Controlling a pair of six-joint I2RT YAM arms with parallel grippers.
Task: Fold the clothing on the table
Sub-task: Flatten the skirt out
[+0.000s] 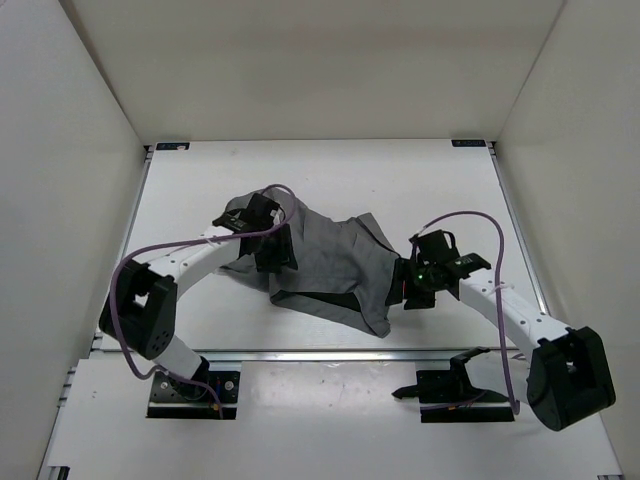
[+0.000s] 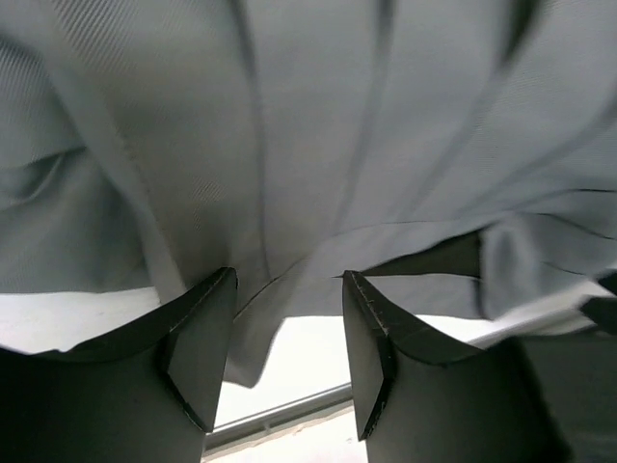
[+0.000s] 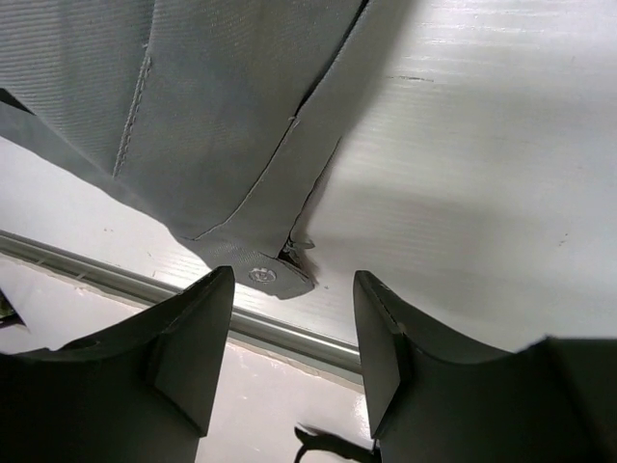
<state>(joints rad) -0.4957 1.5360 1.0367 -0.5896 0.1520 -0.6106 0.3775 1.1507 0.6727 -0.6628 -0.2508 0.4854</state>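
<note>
On the table [image 1: 330, 170], rumpled grey pleated clothing [image 1: 330, 255]

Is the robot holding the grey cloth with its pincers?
No, nothing is held. The left pincer and right pincer both stand open, with the clothing lying loose in front of them.

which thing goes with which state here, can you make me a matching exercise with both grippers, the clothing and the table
Things:
1. left gripper
2. right gripper
3. clothing
4. table

States:
a. white and matte
b. open, at the cloth corner that carries a metal snap
c. grey, pleated, bunched up mid-table
d. open, pleated fabric hanging right in front of its fingers

Pairs: 1-d, 2-b, 3-c, 4-a
</note>
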